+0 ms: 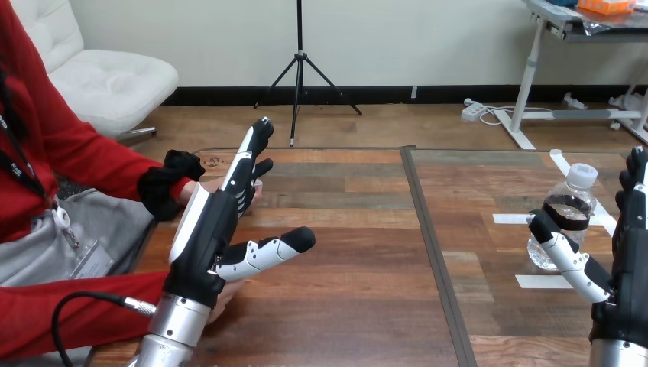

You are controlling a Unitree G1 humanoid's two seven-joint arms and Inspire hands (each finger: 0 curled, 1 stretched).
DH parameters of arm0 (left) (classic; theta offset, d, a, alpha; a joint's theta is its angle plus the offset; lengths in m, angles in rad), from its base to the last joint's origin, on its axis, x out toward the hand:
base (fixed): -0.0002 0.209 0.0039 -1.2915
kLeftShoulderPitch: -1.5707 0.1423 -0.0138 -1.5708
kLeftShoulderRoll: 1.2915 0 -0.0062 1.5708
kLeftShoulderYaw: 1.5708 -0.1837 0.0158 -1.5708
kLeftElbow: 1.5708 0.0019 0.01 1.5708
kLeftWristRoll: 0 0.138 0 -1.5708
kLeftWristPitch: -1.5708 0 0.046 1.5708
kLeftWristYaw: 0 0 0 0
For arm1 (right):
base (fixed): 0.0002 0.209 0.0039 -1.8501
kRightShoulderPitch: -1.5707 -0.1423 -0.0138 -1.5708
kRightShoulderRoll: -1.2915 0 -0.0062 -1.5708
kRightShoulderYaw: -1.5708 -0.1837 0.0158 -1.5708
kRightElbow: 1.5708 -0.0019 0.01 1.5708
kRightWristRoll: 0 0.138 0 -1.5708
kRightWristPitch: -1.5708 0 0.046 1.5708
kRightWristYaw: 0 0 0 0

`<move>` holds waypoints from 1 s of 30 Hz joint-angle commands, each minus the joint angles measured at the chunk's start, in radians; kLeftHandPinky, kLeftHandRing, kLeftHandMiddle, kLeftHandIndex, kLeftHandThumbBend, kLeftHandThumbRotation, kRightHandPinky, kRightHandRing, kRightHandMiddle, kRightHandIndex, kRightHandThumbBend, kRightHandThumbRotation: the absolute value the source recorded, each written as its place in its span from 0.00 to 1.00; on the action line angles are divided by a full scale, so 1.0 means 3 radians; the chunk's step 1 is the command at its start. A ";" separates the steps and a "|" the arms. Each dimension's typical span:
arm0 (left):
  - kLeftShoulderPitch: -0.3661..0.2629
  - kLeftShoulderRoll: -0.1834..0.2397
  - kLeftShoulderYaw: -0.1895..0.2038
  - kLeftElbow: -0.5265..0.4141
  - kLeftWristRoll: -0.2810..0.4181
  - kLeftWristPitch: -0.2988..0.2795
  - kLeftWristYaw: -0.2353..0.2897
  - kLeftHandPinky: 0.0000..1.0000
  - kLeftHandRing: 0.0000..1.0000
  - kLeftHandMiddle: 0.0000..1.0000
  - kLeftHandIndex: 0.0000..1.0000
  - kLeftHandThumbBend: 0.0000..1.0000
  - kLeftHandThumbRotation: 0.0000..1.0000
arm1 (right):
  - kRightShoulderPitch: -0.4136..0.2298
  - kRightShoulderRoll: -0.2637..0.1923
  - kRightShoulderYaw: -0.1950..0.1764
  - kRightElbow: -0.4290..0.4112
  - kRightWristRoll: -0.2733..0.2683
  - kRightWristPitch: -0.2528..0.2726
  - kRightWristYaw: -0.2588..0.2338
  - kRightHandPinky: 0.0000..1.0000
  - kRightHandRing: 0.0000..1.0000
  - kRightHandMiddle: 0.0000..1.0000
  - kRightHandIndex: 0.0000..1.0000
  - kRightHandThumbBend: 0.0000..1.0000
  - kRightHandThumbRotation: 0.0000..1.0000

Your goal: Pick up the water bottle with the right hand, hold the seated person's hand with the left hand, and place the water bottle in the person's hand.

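Observation:
A clear water bottle (pixel 571 208) with a white cap and a dark label stands upright on the table's right part. My right hand (pixel 628 260) is at the view's right edge beside it, open, with its thumb (pixel 564 251) reaching across the front of the bottle's lower half and its fingers (pixel 633 177) upright at the bottle's right. My left hand (pixel 205 229) is raised at the left, open, fingers straight and thumb stretched to the right. The person's hand (pixel 192 189), in a red sleeve with a black cuff, is mostly hidden behind it. I cannot tell whether they touch.
A second hand of the person (pixel 225 297) shows just below my left palm, near the table's left edge. White tape strips (pixel 541 280) mark the table round the bottle. A dark seam (pixel 428 245) runs down the tabletop between the two halves.

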 commanded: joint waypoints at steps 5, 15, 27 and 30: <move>-0.0235 -0.0033 0.0036 -0.0039 -0.0094 -0.0024 -0.0085 0.93 1.00 1.00 1.00 1.00 0.60 | -0.0403 -0.0109 -0.0059 0.0268 0.0013 0.0009 -0.0091 1.00 1.00 1.00 1.00 1.00 0.56; -0.0222 -0.0046 0.0044 -0.0084 -0.0183 -0.0004 -0.0209 0.94 1.00 1.00 1.00 1.00 0.54 | -0.0591 -0.0157 -0.0096 0.0601 0.0150 0.0130 -0.0058 1.00 1.00 1.00 1.00 1.00 0.56; -0.0193 -0.0056 0.0054 -0.0145 -0.0271 0.0042 -0.0323 0.94 1.00 1.00 1.00 1.00 0.51 | -0.0824 -0.0233 -0.0128 0.1013 0.0287 0.0256 0.0026 1.00 1.00 1.00 1.00 1.00 0.57; -0.0182 -0.0057 0.0057 -0.0161 -0.0295 0.0057 -0.0353 0.94 1.00 1.00 1.00 1.00 0.50 | -0.0877 -0.0260 -0.0122 0.1109 0.0282 0.0288 0.0028 1.00 1.00 1.00 1.00 1.00 0.58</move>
